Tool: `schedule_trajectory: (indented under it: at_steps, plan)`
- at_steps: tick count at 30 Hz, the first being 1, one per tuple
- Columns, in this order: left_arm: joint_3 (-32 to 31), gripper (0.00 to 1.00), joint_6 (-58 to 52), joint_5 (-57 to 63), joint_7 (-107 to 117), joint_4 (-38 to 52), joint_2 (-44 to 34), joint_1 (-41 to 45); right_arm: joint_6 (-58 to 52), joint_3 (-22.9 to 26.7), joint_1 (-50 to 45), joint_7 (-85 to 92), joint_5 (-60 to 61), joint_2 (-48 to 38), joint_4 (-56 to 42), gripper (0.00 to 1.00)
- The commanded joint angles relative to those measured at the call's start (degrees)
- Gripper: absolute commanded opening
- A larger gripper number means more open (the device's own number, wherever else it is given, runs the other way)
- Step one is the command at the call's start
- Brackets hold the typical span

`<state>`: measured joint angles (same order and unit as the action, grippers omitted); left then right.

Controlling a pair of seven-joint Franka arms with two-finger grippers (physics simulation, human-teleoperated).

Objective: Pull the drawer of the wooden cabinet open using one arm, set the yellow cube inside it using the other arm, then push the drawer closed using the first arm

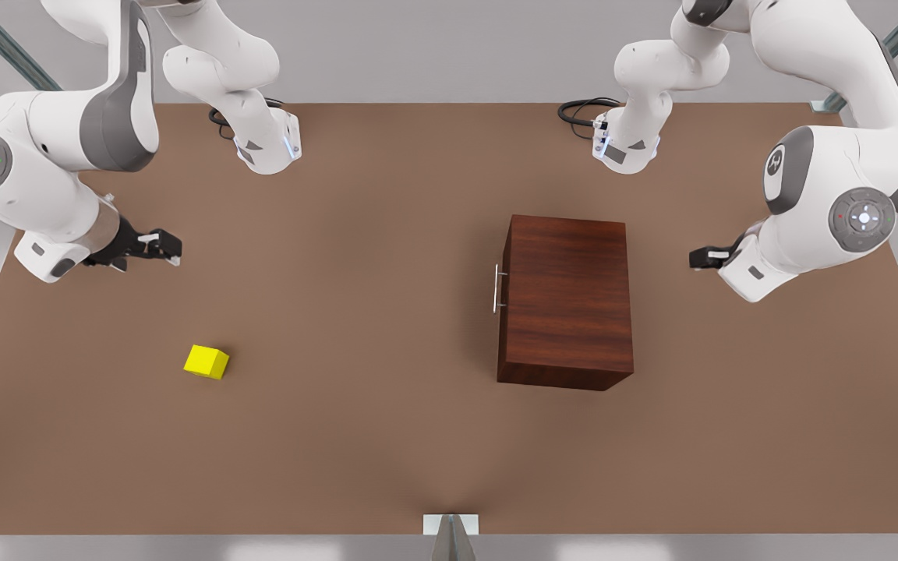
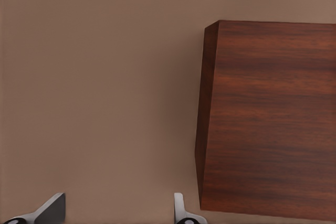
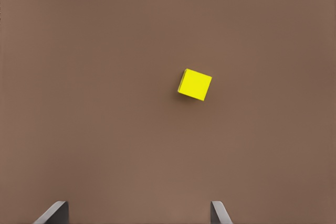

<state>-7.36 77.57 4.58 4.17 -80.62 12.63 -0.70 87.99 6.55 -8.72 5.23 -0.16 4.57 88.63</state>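
A flat brown worktop (image 1: 387, 436) carried everything. On it, toward the front view's right and about midway between the far and near edges, stood the boxy dark reddish-brown wooden cabinet (image 1: 566, 300) with visible grain. Its drawer (image 1: 502, 300) was shut flush with the cabinet face that looked toward the front view's left, and the thin silver bar handle (image 1: 497, 288) stood just proud of that face.

Two white jointed robot arms with grey panels reached in from the far edge. The one on the front view's right (image 1: 823, 210) ended in the left gripper (image 1: 700, 259), black and two-fingered, which hung above the worktop beside the cabinet's side opposite the handle, apart from it. In the left wrist view the left gripper (image 2: 118, 211) was spread wide and grasped nothing, with the cabinet (image 2: 268, 119) just beyond one finger.

The arm on the front view's left (image 1: 36, 187) carried the right gripper (image 1: 172, 251), near the worktop's left edge. In the right wrist view the right gripper (image 3: 139, 212) was likewise spread and empty.

The small bright yellow plain cube (image 1: 206, 361) lay on the worktop toward its near left corner, nearer the front than the right gripper and well apart from the cabinet; the right wrist view showed the cube (image 3: 195, 84) lying alone, turned slightly askew.
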Motion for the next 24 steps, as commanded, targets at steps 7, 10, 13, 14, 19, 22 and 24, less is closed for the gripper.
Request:
schedule_trajectory:
  at_steps: [7, 10, 13, 14, 19, 22, 24]
  plan:
    - [-2.3, 1.0, 11.7, -1.7, 19.6, 3.7, 8.9, 19.3, 2.5, 0.0, 0.1, 2.1, 0.0, 0.2, 0.2, 1.0]
    - [-2.2, 1.0, 11.6, 6.2, 29.7, 12.9, 17.5, 30.3, 2.5, 0.0, 0.0, 2.1, -0.1, 0.3, 0.5, 1.0]
    - [-2.2, 1.0, 11.6, 12.5, 39.1, 15.7, 21.2, 36.5, 2.4, 0.0, -0.1, 2.5, -0.1, 0.4, 0.5, 1.0]
    - [-2.1, 1.0, 11.6, 13.4, 42.1, 17.5, 23.2, 37.3, 2.4, 0.0, -0.1, 2.6, -0.1, 0.4, 0.5, 1.0]
    - [-1.7, 1.0, 11.2, 15.5, 51.6, 22.1, 28.4, 41.8, 2.4, 0.0, 0.0, 2.8, -0.1, 0.6, 0.5, 1.0]
    - [-0.6, 1.0, 9.1, 15.5, 58.1, 22.0, 29.7, 43.5, 2.4, 0.0, 0.0, 2.9, -0.1, 0.7, 0.5, 1.0]
    - [-0.6, 1.0, 9.4, 15.4, 58.6, 22.0, 31.5, 43.4, 2.4, 0.0, 0.0, 2.9, -0.1, 0.8, 0.5, 1.0]
